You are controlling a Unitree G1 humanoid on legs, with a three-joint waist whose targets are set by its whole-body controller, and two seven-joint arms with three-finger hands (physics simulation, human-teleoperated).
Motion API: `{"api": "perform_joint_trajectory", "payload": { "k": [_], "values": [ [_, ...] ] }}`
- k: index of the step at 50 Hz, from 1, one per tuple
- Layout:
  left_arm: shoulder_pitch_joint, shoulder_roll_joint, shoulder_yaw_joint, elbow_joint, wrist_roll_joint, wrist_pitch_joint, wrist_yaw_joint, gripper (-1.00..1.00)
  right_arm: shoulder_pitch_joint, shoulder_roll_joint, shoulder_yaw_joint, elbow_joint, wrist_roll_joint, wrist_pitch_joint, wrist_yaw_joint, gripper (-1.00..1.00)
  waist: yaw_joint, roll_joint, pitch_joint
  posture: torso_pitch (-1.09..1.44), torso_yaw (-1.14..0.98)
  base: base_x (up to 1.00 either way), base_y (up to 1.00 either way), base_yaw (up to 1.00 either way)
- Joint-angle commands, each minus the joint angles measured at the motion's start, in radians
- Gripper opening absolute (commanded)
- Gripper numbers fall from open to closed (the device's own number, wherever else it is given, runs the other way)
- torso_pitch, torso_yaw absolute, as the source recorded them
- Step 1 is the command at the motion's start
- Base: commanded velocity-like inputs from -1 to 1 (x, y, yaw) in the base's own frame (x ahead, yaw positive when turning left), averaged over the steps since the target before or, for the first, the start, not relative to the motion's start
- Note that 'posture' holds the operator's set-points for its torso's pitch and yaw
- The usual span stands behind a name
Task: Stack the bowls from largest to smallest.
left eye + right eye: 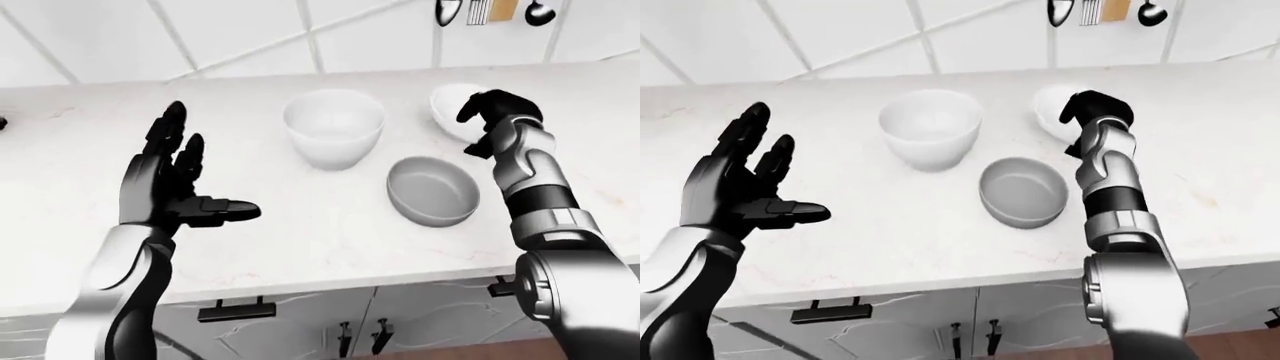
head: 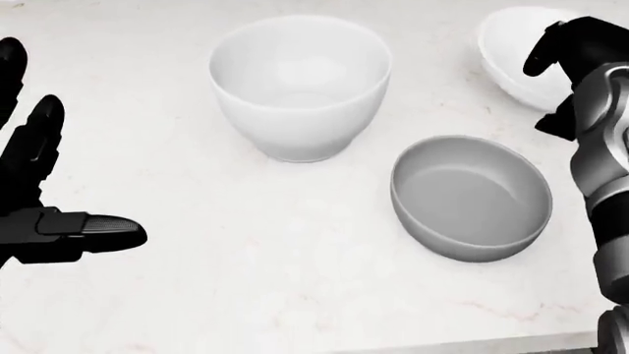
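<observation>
Desk [image 1: 300,225]: white marble top with cabinet doors and dark handles below; no writing can be read anywhere.
White bowl [image 2: 300,85]: the tallest, upright, at the middle of the desk.
Grey bowl [image 2: 472,198]: upright, lower and to the right of the white bowl in the head view, close but apart.
Far bowl [image 2: 516,51]: white, upright at the top right.
Right hand [image 1: 497,118]: fingers [image 2: 543,55] curled over the far bowl's rim, not yet closed on it.
Left hand [image 1: 175,180]: released, fingers spread, hovering over bare desk left of the bowls.
Wall [image 1: 250,30]: white tiles; utensils [image 1: 490,10] hang at top right.
</observation>
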Motion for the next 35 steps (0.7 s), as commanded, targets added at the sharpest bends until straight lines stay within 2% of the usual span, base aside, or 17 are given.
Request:
{"api": "perform_joint_trajectory", "payload": {
  "k": [1,9,16,20,26,27,29,35],
  "values": [
    [-0.024,0.007,0.002,-0.024,0.006,-0.034,-0.004,1.00,-0.041,-0.019,-0.008,-0.019,0.009,-0.001,-0.007,0.01,-0.002,0.000,-0.023,0.00,0.00,0.00,0.00,0.00],
    [-0.009,-0.008,-0.010,-0.016,0.030,-0.056,-0.020,1.00,-0.047,-0.026,0.005,0.010,0.009,-0.002,-0.043,-0.03,-0.004,0.007,-0.027,0.00,0.00,0.00,0.00,0.00],
    [0.001,-0.015,-0.009,-0.009,0.042,-0.070,-0.032,1.00,-0.053,-0.038,0.021,0.011,-0.054,-0.001,-0.084,-0.26,-0.003,0.008,-0.032,0.00,0.00,0.00,0.00,0.00],
    [0.005,-0.019,-0.011,-0.014,0.045,-0.072,-0.035,1.00,-0.047,-0.029,0.028,0.029,-0.086,-0.013,-0.111,-0.33,-0.001,0.008,-0.034,0.00,0.00,0.00,0.00,0.00],
    [0.013,-0.023,-0.007,-0.011,0.047,-0.080,-0.042,1.00,-0.031,-0.022,0.033,0.045,-0.117,-0.020,-0.144,-0.55,0.000,0.003,-0.037,0.00,0.00,0.00,0.00,0.00],
    [0.015,-0.024,-0.008,-0.009,0.048,-0.085,-0.043,1.00,-0.030,-0.023,0.035,0.046,-0.123,-0.021,-0.151,-0.65,0.000,0.002,-0.038,0.00,0.00,0.00,0.00,0.00],
    [0.015,-0.026,-0.010,-0.006,0.050,-0.088,-0.044,1.00,-0.031,-0.028,0.033,0.031,-0.134,-0.021,-0.149,-1.00,0.001,0.001,-0.039,0.00,0.00,0.00,0.00,0.00],
    [0.003,-0.024,-0.003,-0.027,0.037,-0.060,-0.035,1.00,-0.066,-0.056,0.022,-0.076,-0.166,-0.032,-0.067,-1.00,0.005,-0.001,-0.038,0.00,0.00,0.00,0.00,0.00]
  ]
}}
